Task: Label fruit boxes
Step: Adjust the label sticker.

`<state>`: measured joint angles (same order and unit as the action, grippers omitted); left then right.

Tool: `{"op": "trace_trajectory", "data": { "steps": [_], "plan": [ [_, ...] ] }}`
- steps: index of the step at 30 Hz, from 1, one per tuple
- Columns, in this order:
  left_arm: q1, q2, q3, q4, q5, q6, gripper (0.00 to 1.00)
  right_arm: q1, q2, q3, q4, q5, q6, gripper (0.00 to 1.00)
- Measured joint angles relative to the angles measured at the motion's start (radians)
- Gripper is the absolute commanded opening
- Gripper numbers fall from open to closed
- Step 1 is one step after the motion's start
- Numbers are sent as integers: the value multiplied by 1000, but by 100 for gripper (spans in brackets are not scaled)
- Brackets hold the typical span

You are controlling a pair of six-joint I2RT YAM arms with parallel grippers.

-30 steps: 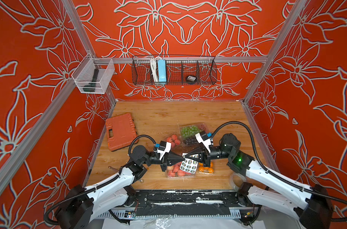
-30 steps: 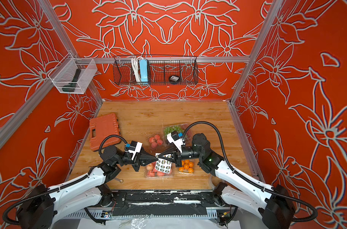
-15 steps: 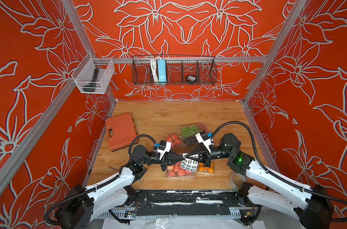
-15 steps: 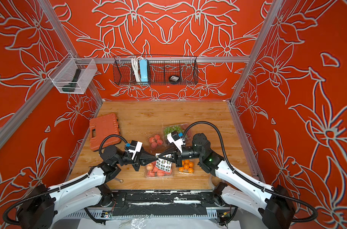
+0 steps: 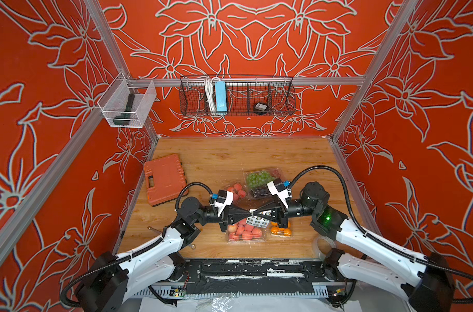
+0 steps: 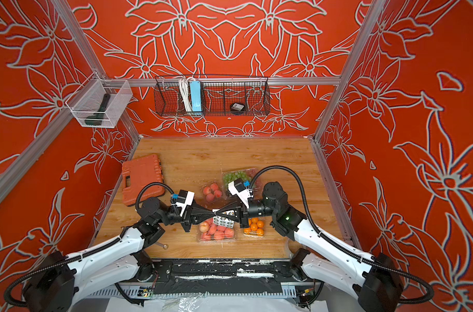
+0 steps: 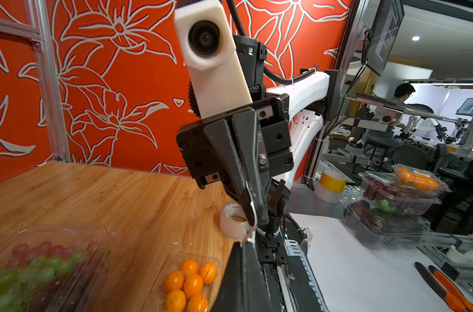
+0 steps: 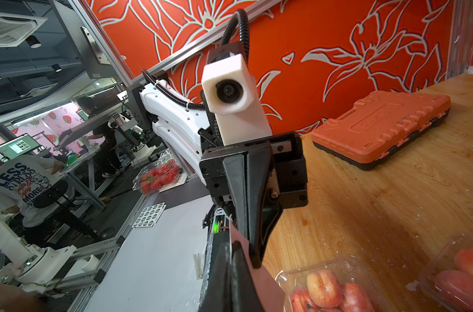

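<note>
My left gripper and right gripper meet tip to tip above the large peach box, both shut on the white sticker sheet, which hangs between them. The left wrist view shows a thin white edge pinched at my left gripper. Seen from the right wrist, the sheet runs edge-on through my right gripper. The orange box lies right of the large peach box. Behind them sit the small peach box and the grape box.
An orange tool case lies at the left wall. A tape roll stands near the table's front right corner. Small metal bits lie front left. A wire basket hangs on the back wall.
The sticker sheet has tipped up and looks narrower under the tips than a second ago. Both arms have hardly moved and both grippers stay shut.
</note>
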<state>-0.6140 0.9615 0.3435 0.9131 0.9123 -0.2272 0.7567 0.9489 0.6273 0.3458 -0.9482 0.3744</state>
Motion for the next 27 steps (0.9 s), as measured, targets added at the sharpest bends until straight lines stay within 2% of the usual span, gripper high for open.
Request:
{"op": "trace_trajectory", "data": {
  "steps": [11,15,23,27],
  "plan": [
    [0,-7,0,-8,-2,0,0,0,1,0,-4,8,-3,0],
    [1,-8,0,-11,-2,0,16,0,5,0,-3,16,-3,0],
    [1,-10,0,-11,-2,2,18,0,27,0,-6,32,-2,0],
    [1,-10,0,-11,-3,3,26,0,29,0,-10,40,-3,0]
  ]
}}
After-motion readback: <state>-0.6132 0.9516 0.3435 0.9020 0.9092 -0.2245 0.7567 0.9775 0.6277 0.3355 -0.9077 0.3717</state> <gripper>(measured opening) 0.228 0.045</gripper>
